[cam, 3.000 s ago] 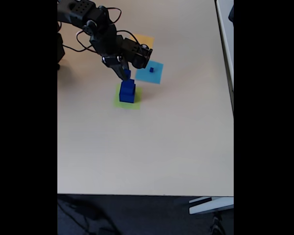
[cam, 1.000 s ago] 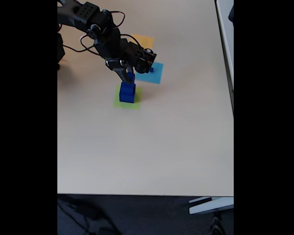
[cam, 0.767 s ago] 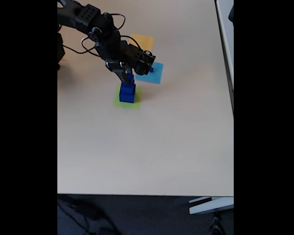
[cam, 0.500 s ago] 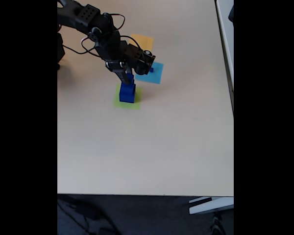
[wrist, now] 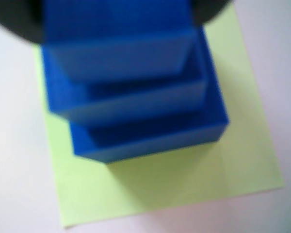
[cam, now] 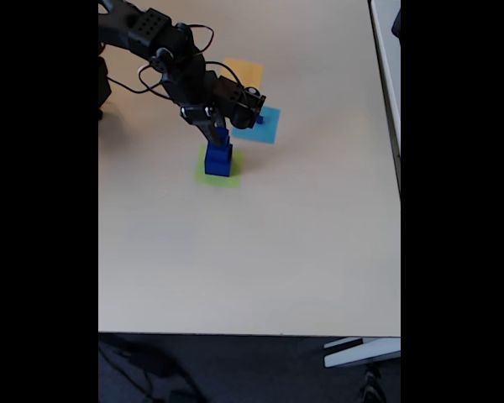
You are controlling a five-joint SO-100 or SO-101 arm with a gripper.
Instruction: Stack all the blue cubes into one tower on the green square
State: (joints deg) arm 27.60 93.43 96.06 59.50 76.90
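Tower (cam: 218, 159): standing on the green square (cam: 203, 177), which is lying mid-table (cam: 260, 252). The wrist view is showing three stepped blue tiers (wrist: 136, 97); the top tier is a held piece. The fixed view is showing a small blue cube (cam: 259, 119) sitting apart on the light-blue patch (cam: 269, 130), so stacking is judged unfinished.

Count: blue cubes, two stacked for certain, one small apart; patches, three, counting the orange patch (cam: 248, 70).

Gripper (cam: 220, 134): hovering at the tower's top; closed on the top blue piece.
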